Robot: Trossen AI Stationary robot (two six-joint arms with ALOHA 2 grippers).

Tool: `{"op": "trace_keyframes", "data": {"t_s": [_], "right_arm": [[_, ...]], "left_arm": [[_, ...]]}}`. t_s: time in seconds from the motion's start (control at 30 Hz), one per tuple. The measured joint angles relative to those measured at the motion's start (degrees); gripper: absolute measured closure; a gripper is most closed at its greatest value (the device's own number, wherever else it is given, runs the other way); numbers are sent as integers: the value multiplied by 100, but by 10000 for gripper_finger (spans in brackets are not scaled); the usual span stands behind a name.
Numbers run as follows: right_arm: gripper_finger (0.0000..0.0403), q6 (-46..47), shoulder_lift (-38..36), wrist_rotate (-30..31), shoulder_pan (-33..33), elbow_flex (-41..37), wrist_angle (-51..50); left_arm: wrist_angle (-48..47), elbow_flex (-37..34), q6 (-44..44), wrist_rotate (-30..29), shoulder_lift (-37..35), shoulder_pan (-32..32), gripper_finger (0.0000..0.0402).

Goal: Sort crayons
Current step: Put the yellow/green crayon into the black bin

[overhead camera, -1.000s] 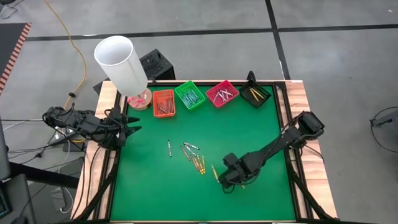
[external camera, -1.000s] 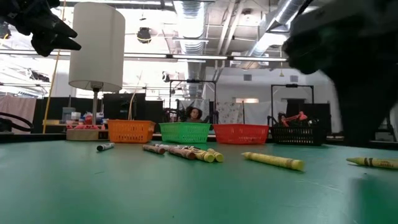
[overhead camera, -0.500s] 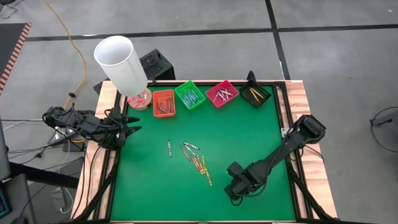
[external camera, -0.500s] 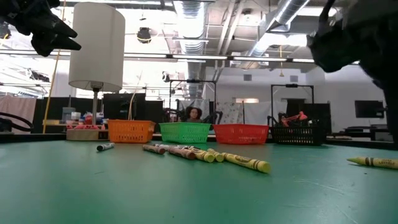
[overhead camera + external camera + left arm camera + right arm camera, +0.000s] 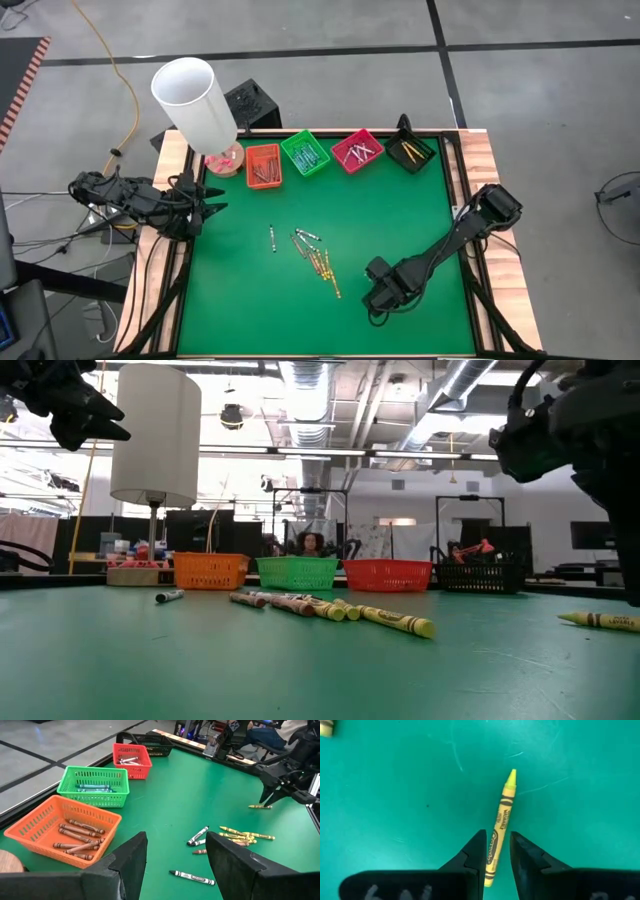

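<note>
Over the last second the right claw [image 5: 496,836] has swung from beside the loose heap back toward 5 o'clock on the mat. A yellow crayon that lay apart from the heap now lies against its near end. That move looks like a nudge rather than a pick, so nothing has been sorted by it.

The claw hovers over a lone yellow crayon [image 5: 501,820] that lies flat on the green mat [image 5: 250,300]. Its fingers stand slightly apart, straddling the crayon's blunt end from above and holding nothing. I judge that this crayon is the next one to be picked up.

The heap of crayons [image 5: 315,258] sits near the centre. The orange tray [image 5: 35,827], green tray [image 5: 90,798], red tray [image 5: 134,771] and black basket [image 5: 150,740] line the 12 o'clock edge, each with crayons inside. The left claw [image 5: 215,208] waits part open at 9 o'clock.

A white lamp [image 5: 195,100] stands at 11 o'clock. Behind the table are a workshop and a seated person [image 5: 311,543].
</note>
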Motion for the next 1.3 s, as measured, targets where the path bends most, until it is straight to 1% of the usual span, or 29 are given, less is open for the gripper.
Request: {"op": "trace_keyframes", "data": {"t_s": [0.23, 0.43, 0.67, 0.8, 1.0, 1.3], "right_arm": [[313, -67, 0, -65, 9, -307, 65], [313, -86, 0, -87, 6, -332, 85], [325, -369, 0, -101, 13, -336, 100], [344, -366, 0, -102, 2, -336, 98], [395, -364, -7, -101, 2, -336, 102], [400, -322, -7, -51, -101, -336, 209]], "left_arm": [[-3, 0, 0, 1, 0, -1, 210], [-4, 0, 0, 0, 0, 1, 210], [-2, 0, 0, 0, 0, -1, 210], [-2, 0, 0, 0, 0, 1, 210], [-4, 0, 0, 0, 0, 1, 210], [-4, 0, 0, 0, 0, 1, 210]]}}
